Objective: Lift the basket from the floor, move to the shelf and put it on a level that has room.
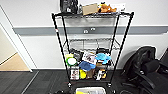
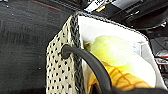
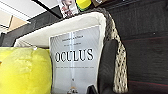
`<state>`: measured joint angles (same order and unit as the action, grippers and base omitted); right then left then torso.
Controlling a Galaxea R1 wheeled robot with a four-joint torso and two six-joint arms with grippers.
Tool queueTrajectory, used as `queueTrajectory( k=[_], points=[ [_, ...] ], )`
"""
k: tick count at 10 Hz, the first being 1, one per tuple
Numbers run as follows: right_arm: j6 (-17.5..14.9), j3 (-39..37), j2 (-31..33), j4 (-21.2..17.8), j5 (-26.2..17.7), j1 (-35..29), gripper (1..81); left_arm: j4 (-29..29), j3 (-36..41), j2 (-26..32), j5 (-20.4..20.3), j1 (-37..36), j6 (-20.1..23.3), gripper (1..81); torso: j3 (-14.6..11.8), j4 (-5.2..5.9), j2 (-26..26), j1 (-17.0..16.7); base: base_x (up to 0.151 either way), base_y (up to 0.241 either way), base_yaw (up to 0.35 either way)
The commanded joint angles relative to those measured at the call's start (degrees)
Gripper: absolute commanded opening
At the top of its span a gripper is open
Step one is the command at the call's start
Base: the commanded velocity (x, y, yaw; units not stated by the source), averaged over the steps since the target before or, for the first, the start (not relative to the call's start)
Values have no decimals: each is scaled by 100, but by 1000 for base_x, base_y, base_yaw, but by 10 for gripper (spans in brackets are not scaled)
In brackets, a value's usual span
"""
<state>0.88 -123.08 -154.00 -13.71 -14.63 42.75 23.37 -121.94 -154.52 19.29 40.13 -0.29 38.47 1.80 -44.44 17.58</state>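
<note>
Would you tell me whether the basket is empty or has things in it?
It has things in it: the basket holds a grey Oculus box and a soft yellow item against its pale lining.

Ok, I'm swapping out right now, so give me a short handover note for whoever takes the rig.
Hands: at the basket's two ends, going by the wrist views; I cannot tell whether either grips.
Basket: close in front of the shelf, holding a yellow plush and an Oculus box. Whether it is off the floor is unclear.
Done: robot faces the shelf.
Left: set the basket on the second-highest level, which has room; the lower tiers are crowded.
</note>
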Motion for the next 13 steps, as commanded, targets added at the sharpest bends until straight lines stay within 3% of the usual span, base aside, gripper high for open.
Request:
queueTrajectory(
  k=[1, 2, 5, 6, 7, 11, 13],
  points=[
    [26, 373, -27, -106, -215, -938, 10, 186, 179, -18, 330, -765, -5, 10, -555, 0, 562, -360, 0, 0, 0],
    [26, 356, -37, -61, -391, -939, 10, 186, 171, -10, 330, -722, 3, 10, -747, 0, 752, -487, 0, 0, 0],
    [26, 364, 77, -17, -392, -790, 10, 186, 153, 34, 321, -642, 3, 10, -1307, 0, 1353, -883, 0, 0, 0],
    [26, 391, 156, -35, -383, -728, 10, 194, 153, 52, 321, -607, 3, 10, -1040, 0, 2082, -1357, 0, 0, 0],
    [26, 417, 226, -44, -348, -676, 10, 194, 153, 78, 321, -572, 3, 10, -1073, 0, 1725, -1134, 0, 0, 0],
    [35, 461, 324, -79, -286, -552, 10, 150, 153, 87, 321, -422, 47, 10, -1149, 0, 2525, -1661, 0, 0, 0],
    [26, 549, 280, -70, -277, -544, 10, 168, 153, 96, 321, -405, 56, 10, -1149, 0, 2914, -1758, 0, 0, 0]
  ],
)
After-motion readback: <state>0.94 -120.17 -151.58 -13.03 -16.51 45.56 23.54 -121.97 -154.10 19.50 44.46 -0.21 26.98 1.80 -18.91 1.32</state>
